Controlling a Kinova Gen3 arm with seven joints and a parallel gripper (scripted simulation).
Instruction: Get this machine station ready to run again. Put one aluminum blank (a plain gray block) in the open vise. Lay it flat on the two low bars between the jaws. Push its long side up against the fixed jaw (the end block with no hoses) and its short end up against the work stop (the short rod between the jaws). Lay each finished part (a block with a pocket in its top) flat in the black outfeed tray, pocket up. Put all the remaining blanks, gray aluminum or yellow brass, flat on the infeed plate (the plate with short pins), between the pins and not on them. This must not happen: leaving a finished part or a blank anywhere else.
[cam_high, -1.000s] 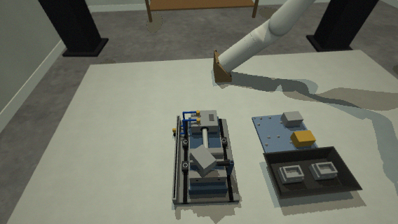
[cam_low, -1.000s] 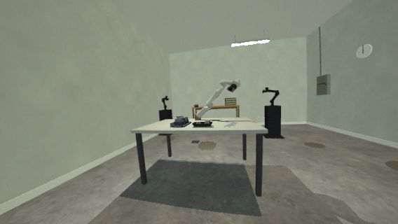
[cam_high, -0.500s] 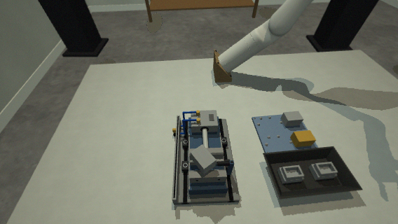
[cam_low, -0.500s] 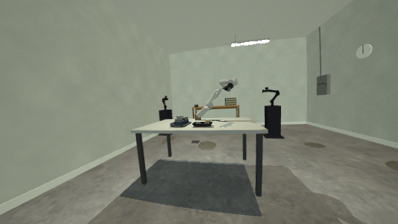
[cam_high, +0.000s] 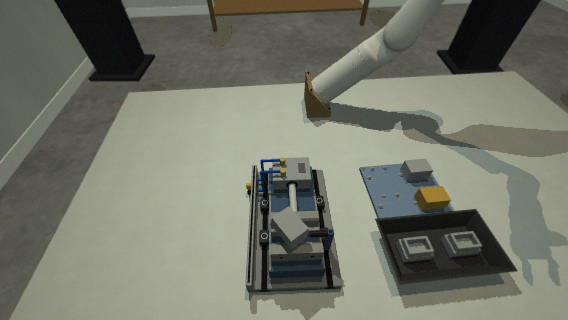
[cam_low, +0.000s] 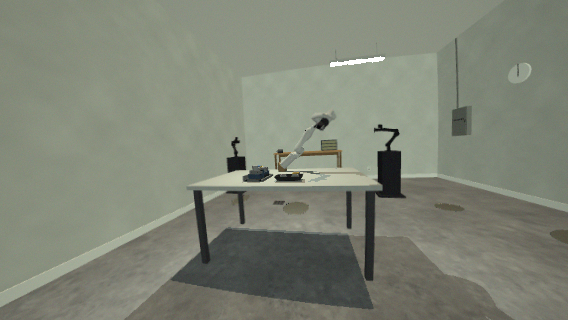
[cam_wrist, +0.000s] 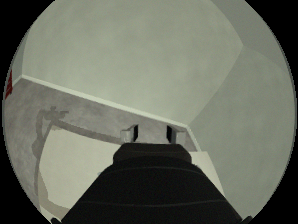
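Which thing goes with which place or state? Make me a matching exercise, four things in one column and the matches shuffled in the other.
Things
1. Yellow block
2. Two parts with pockets
3. Gray block at the vise
4. Gripper

Places or states
A. Open, with nothing between its fingers
B. On the blue plate
C. Skewed, not lined up with the jaws
D. In the black tray, pockets up

Right pairs: 1-B, 2-D, 3-C, 4-A

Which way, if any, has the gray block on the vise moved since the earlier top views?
No: the gray block sits equally skewed beside the black rod.
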